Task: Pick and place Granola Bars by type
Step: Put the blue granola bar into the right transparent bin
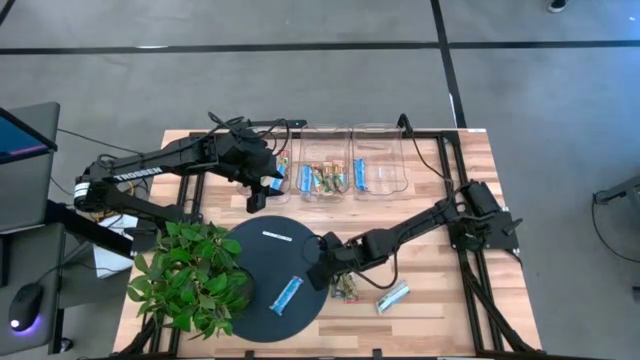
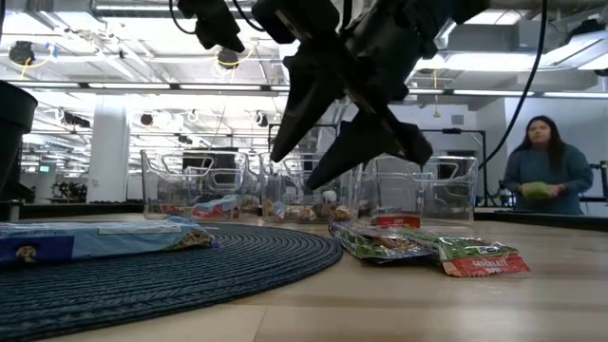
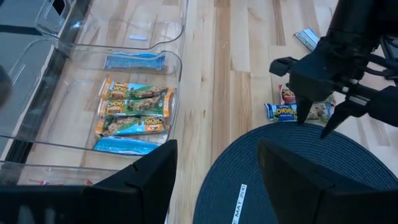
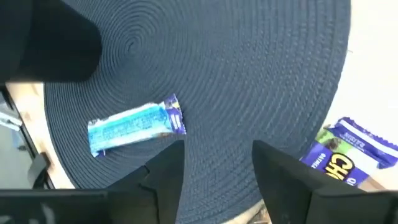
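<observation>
**My two hands over the snack bars**

On the far left, my left gripper [image 1: 257, 195] hangs over the table, near the clear bins [image 1: 340, 172]. Its fingers [image 3: 140, 180] are spread wide and hold nothing.

A leafy green plant [image 1: 190, 275] sits at the near left corner of the wooden table [image 1: 440, 300], touching the round dark mat [image 1: 250, 250].

On the mat, toward the near side, lies one blue bar [image 1: 287, 294]. A thin white strip [image 1: 277, 236] lies on the far part of the mat.

The bins stand in a row at the far side. The left bin has a red-brown bar and a blue one. The middle bin [image 3: 134, 115] has orange and green bars [image 3: 132, 107] packed side by side, with blue ones beside them. The right bin holds a blue bar [image 1: 360, 174].

My right gripper [image 1: 322, 272] hovers over the right edge of the mat. Its fingers [image 4: 283, 171] are spread apart and hold nothing.

Just right of the mat, a few bars [image 1: 347, 290] lie in a small heap on the wood. A silvery-blue bar [image 1: 393, 297] lies near them, farther right.

Far behind the table, on the right, stands a person [image 2: 544, 163].
</observation>
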Controlling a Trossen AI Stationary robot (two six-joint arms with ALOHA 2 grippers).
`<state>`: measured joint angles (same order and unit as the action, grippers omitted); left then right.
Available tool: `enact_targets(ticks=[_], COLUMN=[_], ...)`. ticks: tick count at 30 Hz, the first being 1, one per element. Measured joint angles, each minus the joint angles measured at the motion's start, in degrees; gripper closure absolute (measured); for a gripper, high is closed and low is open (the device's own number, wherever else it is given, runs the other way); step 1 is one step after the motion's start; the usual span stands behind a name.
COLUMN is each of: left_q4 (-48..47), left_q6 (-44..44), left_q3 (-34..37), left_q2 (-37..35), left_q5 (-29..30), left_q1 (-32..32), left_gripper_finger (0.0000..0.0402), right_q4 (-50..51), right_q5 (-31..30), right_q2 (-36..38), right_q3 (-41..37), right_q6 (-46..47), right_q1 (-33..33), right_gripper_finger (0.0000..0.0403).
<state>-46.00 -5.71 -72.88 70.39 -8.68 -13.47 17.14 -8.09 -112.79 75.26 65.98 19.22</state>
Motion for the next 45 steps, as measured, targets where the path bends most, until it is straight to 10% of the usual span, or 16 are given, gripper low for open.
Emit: enact_targets(ticks=[45], left_q4=[0.0], left_q6=[-0.4], left_q3=[0.0], left_q2=[0.0], left_q5=[0.3], left_q1=[0.0], left_gripper_finger=[0.0186], right_q4=[30.9], right_q5=[4.0], right_q2=[0.7], right_q3=[-1.4], right_q6=[9.6], right_q1=[-1.7], right_gripper_finger=[0.0268])
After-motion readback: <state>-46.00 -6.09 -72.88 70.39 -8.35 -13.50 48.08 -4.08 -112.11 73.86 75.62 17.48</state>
